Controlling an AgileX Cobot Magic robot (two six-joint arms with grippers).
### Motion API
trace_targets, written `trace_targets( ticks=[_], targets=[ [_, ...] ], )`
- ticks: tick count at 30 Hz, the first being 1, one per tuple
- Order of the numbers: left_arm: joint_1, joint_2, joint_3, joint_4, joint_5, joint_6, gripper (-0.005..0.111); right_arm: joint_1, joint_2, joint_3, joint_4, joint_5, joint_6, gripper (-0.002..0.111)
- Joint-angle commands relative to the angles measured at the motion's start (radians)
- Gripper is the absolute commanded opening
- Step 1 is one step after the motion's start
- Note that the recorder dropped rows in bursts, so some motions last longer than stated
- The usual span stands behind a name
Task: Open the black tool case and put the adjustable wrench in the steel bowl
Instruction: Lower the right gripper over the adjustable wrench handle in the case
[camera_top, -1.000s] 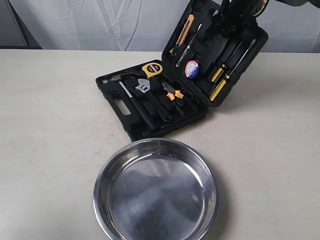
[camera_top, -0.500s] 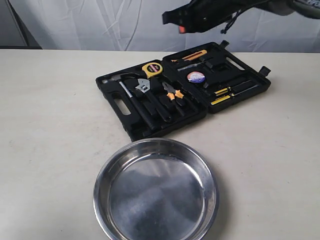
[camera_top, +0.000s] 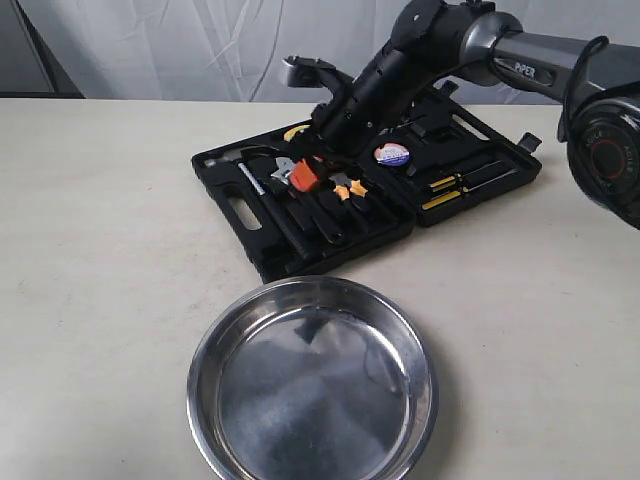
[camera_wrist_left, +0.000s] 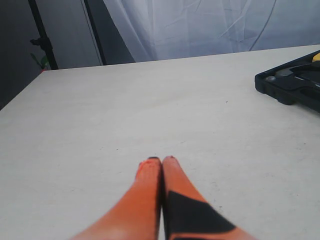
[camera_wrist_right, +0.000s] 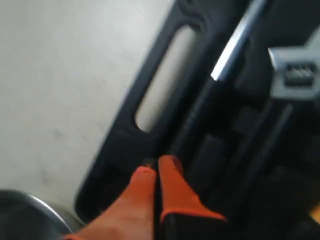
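The black tool case (camera_top: 300, 262) lies open, its lid (camera_top: 495, 150) flat on the table to the right of the tool tray. The adjustable wrench (camera_top: 282, 174) rests in the tray, silver head showing, also clear in the right wrist view (camera_wrist_right: 296, 75). My right gripper (camera_top: 305, 178) reaches in from the upper right and hangs just beside the wrench, its orange fingers shut on nothing (camera_wrist_right: 156, 167) over the tray near the handle slot (camera_wrist_right: 162, 82). The steel bowl (camera_top: 205, 385) sits empty in front of the case. My left gripper (camera_wrist_left: 161, 160) is shut over bare table.
In the tray lie a hammer (camera_top: 262, 188) with a silver neck (camera_wrist_right: 235, 42) and orange-handled pliers (camera_top: 350, 189). The lid holds screwdrivers (camera_top: 450, 185) and a tape roll (camera_top: 390, 154). A corner of the case (camera_wrist_left: 287, 85) shows far from the left gripper. A white backdrop stands behind.
The lid has dropped from upright to flat on the table. My right arm has swung from above the lid down to the tray beside the wrench.
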Motion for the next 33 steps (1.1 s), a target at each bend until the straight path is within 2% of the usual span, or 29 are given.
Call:
trace_targets(
  ticks=[1,3,5,7,10,12,14,20,22,27,29,33],
  targets=[
    [-0.007,-0.004,-0.002,0.0,-0.007,-0.006,0.0,-0.005,-0.032,-0.038,-0.435,0.034,0.307,-0.001],
    [-0.007,-0.004,-0.002,0.0,-0.007,-0.006,0.0,-0.005,-0.05,-0.042,-0.596,0.034,0.424,-0.001],
    [-0.007,-0.004,-0.002,0.0,-0.007,-0.006,0.0,-0.005,-0.061,-0.042,-0.675,-0.081,0.513,-0.001],
    [-0.007,-0.004,-0.002,0.0,-0.007,-0.006,0.0,-0.005,-0.061,-0.042,-0.654,-0.263,0.537,-0.001],
    [-0.007,-0.004,-0.002,0.0,-0.007,-0.006,0.0,-0.001,-0.048,-0.04,-0.464,-0.435,0.488,-0.001],
    [-0.007,-0.004,-0.002,0.0,-0.007,-0.006,0.0,0.001,-0.032,-0.04,-0.297,-0.4,0.331,-0.001],
    [-0.007,-0.004,-0.002,0.0,-0.007,-0.006,0.0,0.001,-0.007,-0.04,-0.211,-0.313,0.251,-0.001],
    [-0.007,-0.004,-0.002,0.0,-0.007,-0.006,0.0,0.003,0.055,-0.04,-0.276,-0.24,0.253,0.0],
    [-0.007,-0.004,-0.002,0.0,-0.007,-0.006,0.0,0.008,0.057,-0.04,-0.276,-0.242,0.249,0.008],
    [-0.007,-0.004,-0.002,0.0,-0.007,-0.006,0.0,0.045,0.059,-0.04,-0.289,-0.3,0.235,0.051],
    [-0.007,-0.004,-0.002,0.0,-0.007,-0.006,0.0,0.059,0.066,-0.04,-0.303,-0.313,0.235,0.053],
    [-0.007,-0.004,-0.002,0.0,-0.007,-0.006,0.0,0.094,0.09,-0.04,-0.326,-0.346,0.235,0.042]
  ],
)
